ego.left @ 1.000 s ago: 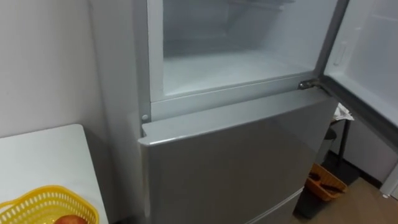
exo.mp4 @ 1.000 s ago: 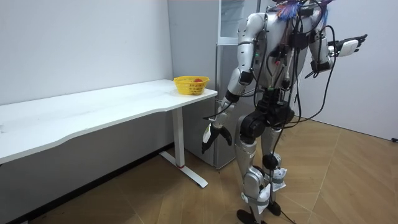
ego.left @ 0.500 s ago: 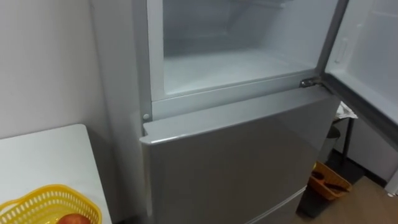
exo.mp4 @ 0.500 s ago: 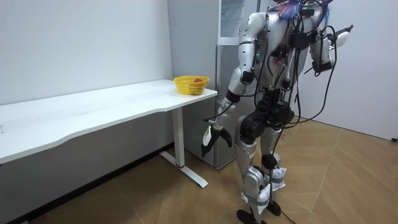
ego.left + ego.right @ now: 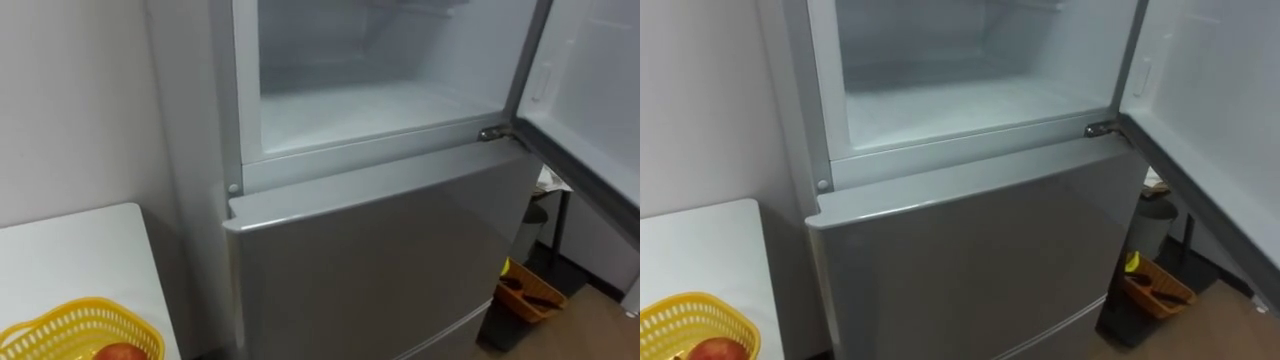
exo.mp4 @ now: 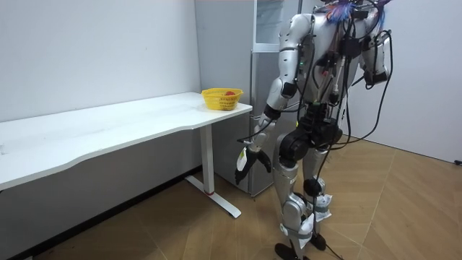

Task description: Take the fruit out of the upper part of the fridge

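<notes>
Open way straight ahead into the upper compartment (image 5: 370, 100) of the fridge (image 5: 185, 150), white floor bare across its width. Hemmed on the right by the open door (image 5: 590, 110), slanting out along that side. Bounded below by the grey frame lip and the shut lower door (image 5: 380, 260), whose top edge stands forward of the opening. Small hinge (image 5: 492, 133) at the lip's right corner. On the left, wall (image 5: 70, 100) and table (image 5: 70, 250) close beside the fridge, yellow basket (image 5: 60, 330) low on the table, well below the opening. Floor right of the fridge partly taken by an orange box (image 5: 525, 290).
</notes>
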### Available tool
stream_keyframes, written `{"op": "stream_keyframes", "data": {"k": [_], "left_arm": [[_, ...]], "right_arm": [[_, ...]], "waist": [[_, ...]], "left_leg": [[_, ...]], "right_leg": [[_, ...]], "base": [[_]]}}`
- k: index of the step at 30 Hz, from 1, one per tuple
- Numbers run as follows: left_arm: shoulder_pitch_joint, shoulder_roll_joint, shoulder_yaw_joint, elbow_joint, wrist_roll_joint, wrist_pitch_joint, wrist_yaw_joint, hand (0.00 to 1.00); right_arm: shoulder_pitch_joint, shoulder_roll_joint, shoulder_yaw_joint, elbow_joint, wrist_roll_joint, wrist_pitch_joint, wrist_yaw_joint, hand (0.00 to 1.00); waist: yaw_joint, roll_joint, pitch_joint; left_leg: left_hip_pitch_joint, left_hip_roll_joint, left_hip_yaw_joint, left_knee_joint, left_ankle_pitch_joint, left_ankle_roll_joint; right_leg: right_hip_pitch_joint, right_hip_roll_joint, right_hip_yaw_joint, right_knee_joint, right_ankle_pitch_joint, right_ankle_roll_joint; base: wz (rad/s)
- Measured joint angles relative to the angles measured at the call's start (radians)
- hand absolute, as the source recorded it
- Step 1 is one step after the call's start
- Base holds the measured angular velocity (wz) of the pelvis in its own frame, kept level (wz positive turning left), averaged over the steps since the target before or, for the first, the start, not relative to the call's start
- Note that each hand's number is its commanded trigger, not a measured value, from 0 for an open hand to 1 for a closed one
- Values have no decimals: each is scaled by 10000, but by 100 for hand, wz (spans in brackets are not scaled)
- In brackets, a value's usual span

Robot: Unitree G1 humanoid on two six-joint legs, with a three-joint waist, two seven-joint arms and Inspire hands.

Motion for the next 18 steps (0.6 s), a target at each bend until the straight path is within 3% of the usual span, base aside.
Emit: {"op": "stream_keyframes", "data": {"k": [10, 15, 18], "left_arm": [[-87, -100, 179, 11, -30, -129, -9, 0], [-115, -76, 182, 292, -28, -192, 183, 0], [-46, -90, 180, 311, 29, -187, 247, 0]], "right_arm": [[-17, 1, 457, -19, -1, 0, 431, 0], [-469, -8, 813, -21, -40, 0, 566, 0], [-1003, -134, 803, -318, -44, -1, 581, 0]], "waist": [[263, -149, 67], [318, -132, 62], [657, -110, 48]], "left_leg": [[-19, 7, -27, 118, 2, 5], [-128, 6, -449, 141, 0, 8], [-154, 8, -622, 127, 12, -11]], "right_leg": [[-2, -26, -61, 73, -31, -11], [153, -73, -422, -112, 18, -33], [237, -79, -585, -208, 51, -78]], "base": [[1], [21], [19]]}}
